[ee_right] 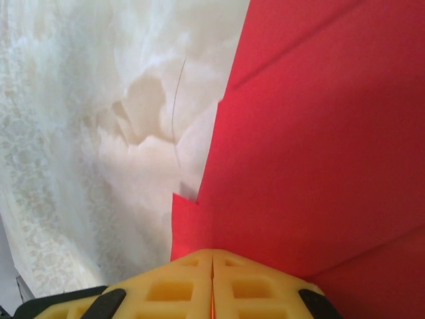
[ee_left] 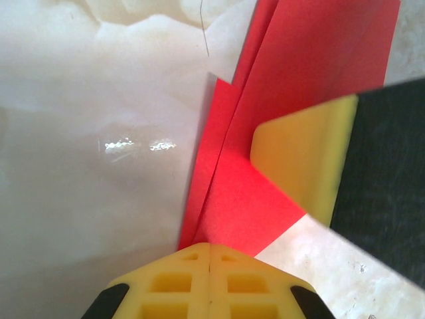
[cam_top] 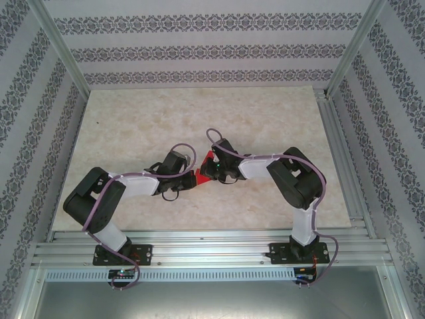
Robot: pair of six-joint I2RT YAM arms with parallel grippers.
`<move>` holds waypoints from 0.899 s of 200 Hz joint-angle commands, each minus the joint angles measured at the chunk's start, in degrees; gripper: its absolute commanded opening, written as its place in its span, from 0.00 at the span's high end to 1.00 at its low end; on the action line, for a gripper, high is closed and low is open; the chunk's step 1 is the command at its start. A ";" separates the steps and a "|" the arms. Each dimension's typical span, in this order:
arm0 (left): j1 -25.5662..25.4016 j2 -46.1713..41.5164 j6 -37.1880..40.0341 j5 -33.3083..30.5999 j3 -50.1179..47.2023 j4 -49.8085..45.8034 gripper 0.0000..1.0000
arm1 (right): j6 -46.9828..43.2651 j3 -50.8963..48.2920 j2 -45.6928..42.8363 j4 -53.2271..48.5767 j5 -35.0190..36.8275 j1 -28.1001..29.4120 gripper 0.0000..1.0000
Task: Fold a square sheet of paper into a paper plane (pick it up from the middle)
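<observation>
The left jaws were pressed fully together, and the fold of the red paper (ee_left: 299, 66) came out directly from between their yellow fingertips (ee_left: 179, 279). From this pinch the paper ran up and away from the wrist camera in two layers, with a sharp crease between them. The narrower layer lay on the left side and the wider one on the right side. One yellow finger (ee_left: 299, 159) of the right jaws, with its black body behind it, lay across the wider layer, close to the left fingertips.

The right jaws were also closed completely and had hold of the same red paper (ee_right: 319, 133). The sheet rose from between their yellow fingertips (ee_right: 172, 289), spread wide to the right, and showed several straight creases. Its left edge had a small step.

From above, the two jaws met nose to nose, and the red paper (cam_top: 207, 166) was visible as a small patch between them, mostly covered by the two wrists. This was over the middle of the pale marbled worktop (cam_top: 166, 119), a little toward the near edge. I could not tell whether the paper touched the worktop.
</observation>
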 commanded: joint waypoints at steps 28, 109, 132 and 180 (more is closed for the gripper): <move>0.92 1.51 1.33 0.15 -4.62 -5.67 1.00 | -4.12 1.21 2.66 -2.87 4.38 -4.56 0.91; 1.24 0.18 1.66 0.66 -5.04 -6.24 1.00 | -9.09 1.66 3.76 -2.70 4.78 -13.75 0.90; 1.19 0.09 1.78 0.85 -4.91 -6.20 1.00 | -10.98 3.52 4.36 -3.92 5.02 -16.28 0.89; 1.22 -1.60 1.99 3.71 -3.11 -5.15 1.00 | -14.42 5.51 -2.06 -7.87 6.63 -18.43 0.81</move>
